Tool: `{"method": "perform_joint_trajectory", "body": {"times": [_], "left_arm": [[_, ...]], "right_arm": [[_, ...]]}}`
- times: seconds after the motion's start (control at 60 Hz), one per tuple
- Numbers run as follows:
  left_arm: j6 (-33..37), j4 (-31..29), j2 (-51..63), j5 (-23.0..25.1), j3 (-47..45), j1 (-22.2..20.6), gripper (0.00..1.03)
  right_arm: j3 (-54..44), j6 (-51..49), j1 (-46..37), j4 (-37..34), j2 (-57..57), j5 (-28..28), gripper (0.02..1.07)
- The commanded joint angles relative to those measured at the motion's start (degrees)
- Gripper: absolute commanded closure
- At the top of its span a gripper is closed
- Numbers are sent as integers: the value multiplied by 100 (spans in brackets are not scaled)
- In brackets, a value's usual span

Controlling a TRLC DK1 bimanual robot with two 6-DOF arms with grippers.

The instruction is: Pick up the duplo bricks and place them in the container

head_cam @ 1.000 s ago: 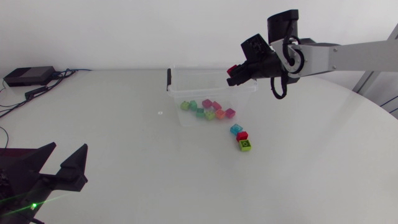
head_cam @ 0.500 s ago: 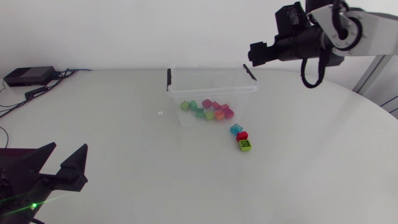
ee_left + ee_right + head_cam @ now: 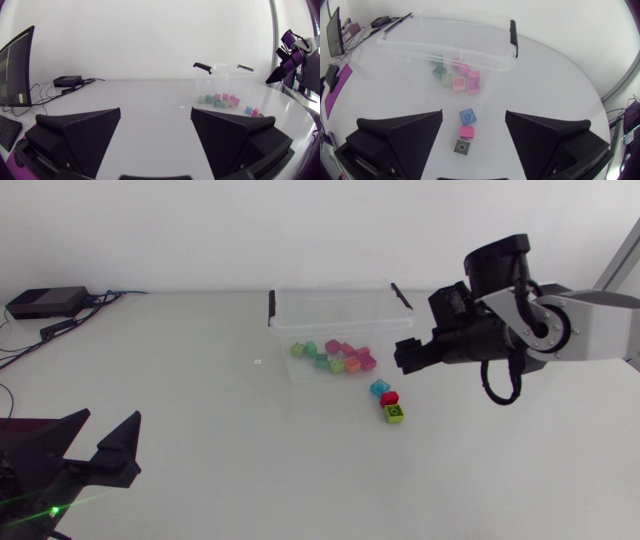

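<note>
Ahead of the spread, empty right gripper (image 3: 474,113), 3 duplo bricks (image 3: 466,132) line up toward the container (image 3: 450,54).

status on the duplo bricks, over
Left end effector open, parked. Right end effector open, empty, above blue brick, red brick, green brick on table beside container. More bricks inside. Nothing blocking.

White table (image 3: 200,450), small black box (image 3: 45,302) with cables (image 3: 108,296) at its far corner, tiny mark (image 3: 257,361) mid-table
</note>
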Motion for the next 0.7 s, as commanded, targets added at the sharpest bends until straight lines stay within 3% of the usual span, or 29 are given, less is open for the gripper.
{"method": "perform_joint_trajectory", "body": {"times": [0.0,0.683], "left_arm": [[-16,0,-52,8,-104,22,5],[-16,0,-52,8,-104,22,5]], "right_arm": [[-267,173,111,-13,203,-20,16],[-363,674,85,66,1688,-318,16]]}}
